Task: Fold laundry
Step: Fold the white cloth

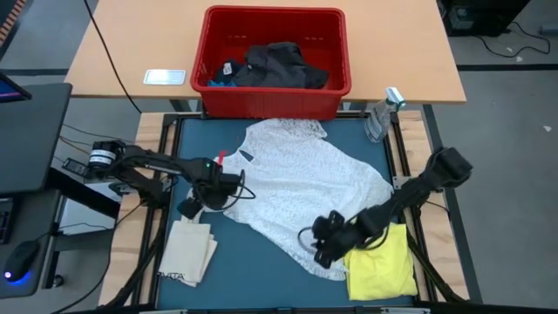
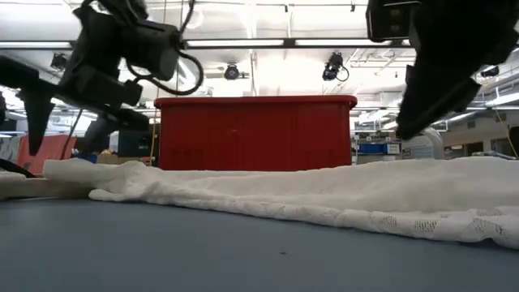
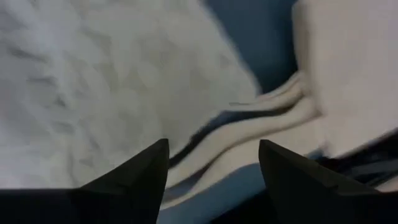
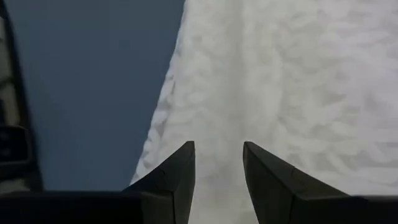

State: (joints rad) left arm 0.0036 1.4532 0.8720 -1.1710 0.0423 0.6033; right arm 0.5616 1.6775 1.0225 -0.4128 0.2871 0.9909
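From above, the white garment [image 1: 301, 187] sprawls across the table [image 1: 196, 144], its near corner hidden under the right gripper [image 1: 324, 247]. The low view cuts both arms off. Wrist views alone show the left gripper [image 3: 213, 165] parted wide and the right's fingers narrowly apart, both empty over cloth.

White garment [image 1: 296, 187] spread over mat centre. Red bin [image 1: 274, 51] blocks far edge. Tote bag [image 1: 187, 249] near-left, yellow garment [image 1: 382, 262] near-right. Bare mat [image 1: 253, 266] between them, passable.

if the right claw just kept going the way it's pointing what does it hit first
Most likely the white garment: the right claw points along it, fingers apart with nothing between. How high it sits above the cloth is unclear.
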